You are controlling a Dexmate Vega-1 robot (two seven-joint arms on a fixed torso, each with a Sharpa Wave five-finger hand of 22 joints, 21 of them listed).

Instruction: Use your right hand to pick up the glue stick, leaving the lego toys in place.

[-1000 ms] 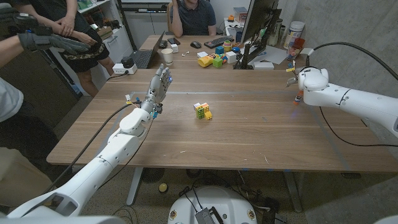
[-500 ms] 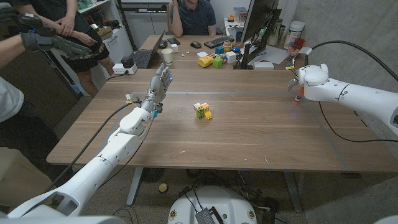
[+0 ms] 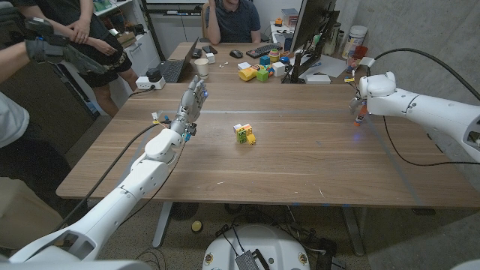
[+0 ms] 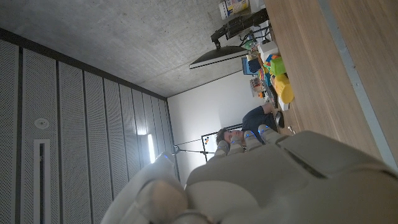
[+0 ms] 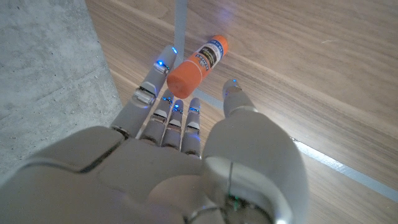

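Note:
The glue stick (image 3: 361,113), white with an orange cap, stands near the table's far right edge; its cap (image 5: 186,75) shows close up in the right wrist view. My right hand (image 3: 358,100) hovers over it with fingers (image 5: 163,99) on one side and the thumb (image 5: 234,97) on the other, spread and not closed on it. The lego toys (image 3: 244,133), a small green and yellow cluster, sit at the table's middle. My left hand (image 3: 191,103) is raised over the left part of the table, fingers straight and apart, holding nothing; its back (image 4: 280,180) shows in the left wrist view.
A few small bits (image 3: 156,118) lie on the table by my left hand. Behind the table stands a desk with a monitor (image 3: 311,30), keyboard, laptop (image 3: 174,70), cup and coloured blocks (image 3: 259,73). People are at the back and at the left edge (image 3: 45,45).
My right hand has moved down and a little to the right, closing in over the glue stick. The left arm and the lego toys have not moved.

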